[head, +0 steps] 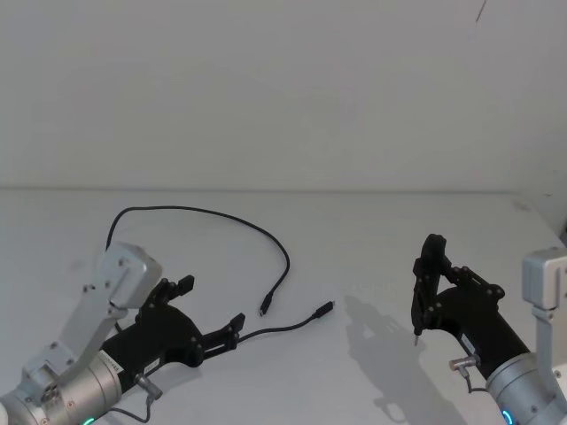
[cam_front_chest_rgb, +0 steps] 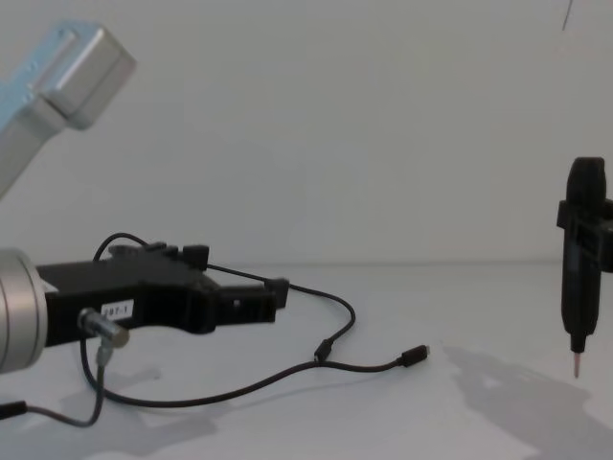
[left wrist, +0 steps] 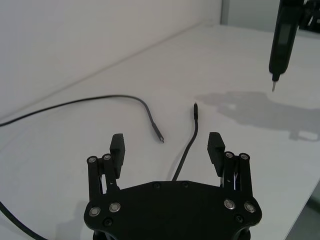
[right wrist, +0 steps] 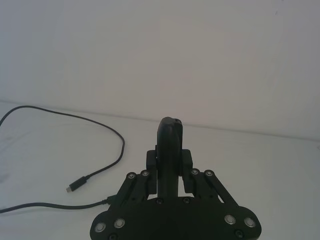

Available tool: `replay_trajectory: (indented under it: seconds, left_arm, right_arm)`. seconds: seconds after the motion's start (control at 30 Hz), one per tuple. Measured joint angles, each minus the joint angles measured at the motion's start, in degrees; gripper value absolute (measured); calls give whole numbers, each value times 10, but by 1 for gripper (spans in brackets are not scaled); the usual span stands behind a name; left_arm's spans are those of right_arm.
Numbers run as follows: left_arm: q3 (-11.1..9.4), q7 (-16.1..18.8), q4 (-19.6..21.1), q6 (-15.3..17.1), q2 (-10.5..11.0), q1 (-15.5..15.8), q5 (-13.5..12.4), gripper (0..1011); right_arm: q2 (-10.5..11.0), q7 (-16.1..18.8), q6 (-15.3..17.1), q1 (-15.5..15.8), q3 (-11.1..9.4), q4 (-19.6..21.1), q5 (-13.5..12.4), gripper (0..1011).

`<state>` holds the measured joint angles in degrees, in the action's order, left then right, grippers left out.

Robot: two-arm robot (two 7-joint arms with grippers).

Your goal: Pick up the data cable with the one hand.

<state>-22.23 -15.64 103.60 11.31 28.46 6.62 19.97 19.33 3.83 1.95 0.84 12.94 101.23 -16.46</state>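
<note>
Plainly the left end effector (head: 211,303) is at the approach step and has not grasped anything. Its fingers (left wrist: 117,148) are spread wide with nothing between them, and it hangs low over the tabletop (head: 372,230) by the near-left corner, pointing toward the middle. In the left wrist view, one branch of the cable (head: 195,209) runs out from under the palm and through the gap between the fingers. It lies nearer one finger than the other and ends at the right plug (head: 327,307), a little past the fingertips. The second branch ends at the left plug (head: 263,311) just beside it. From there it arcs back toward the far edge, then curls round toward the left edge. From the chest view I judge that the fingertips ride clear of the surface, with the cable flat below them. The next move looks like a short descent, with a small sideways shift to centre the branch, until the fingertips straddle it on the tabletop. A cable this thin would slip under pads that close too high. Then comes the squeeze and a lift, with the limp length trailing behind. The right end effector (right wrist: 168,162) is parked near the right edge, well apart from the cable. It is clamped on a pen tool (cam_front_chest_rgb: 581,287) held upright, with the tip above the tabletop.
</note>
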Motion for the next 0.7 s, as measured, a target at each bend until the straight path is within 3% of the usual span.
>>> replay_trajectory:
  seconds: [0.7]
  left_arm:
    - [-22, -34, -55, 25, 4, 39, -34, 1001]
  right_arm:
    - [0, 0, 0, 0, 0, 0, 0, 279]
